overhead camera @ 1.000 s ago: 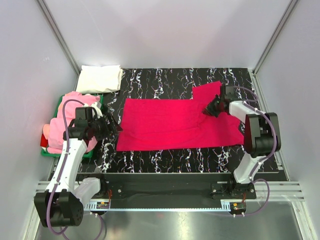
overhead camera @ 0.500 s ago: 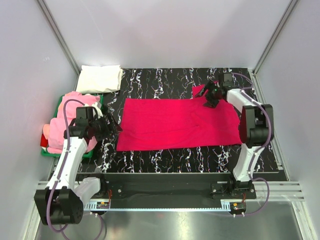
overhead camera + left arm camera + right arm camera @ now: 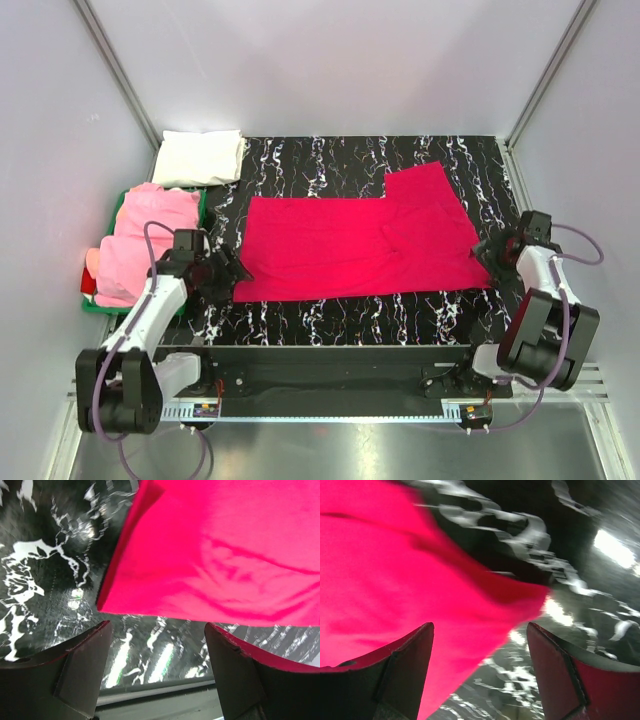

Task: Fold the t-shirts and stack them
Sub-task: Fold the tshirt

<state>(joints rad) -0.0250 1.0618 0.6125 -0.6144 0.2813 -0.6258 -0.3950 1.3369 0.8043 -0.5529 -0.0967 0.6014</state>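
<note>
Black, white-veined surface [image 3: 330, 160] carries the crimson t-shirt [image 3: 340, 245], spread flat at its middle with one sleeve toward the far side. Pink t-shirts [image 3: 145, 230] hide most of the green tray [image 3: 100, 309] at left, and a folded white t-shirt [image 3: 200, 157] lies beyond it. The left end effector [image 3: 228, 272] sits at the crimson shirt's near-left corner and the right end effector [image 3: 487, 252] at its near-right corner. Both have fingers apart and grip nothing. The right wrist view is blurred.

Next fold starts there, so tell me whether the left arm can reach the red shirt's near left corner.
Probably yes: the open left gripper faces that corner of the red shirt, with only bare table between them.
</note>
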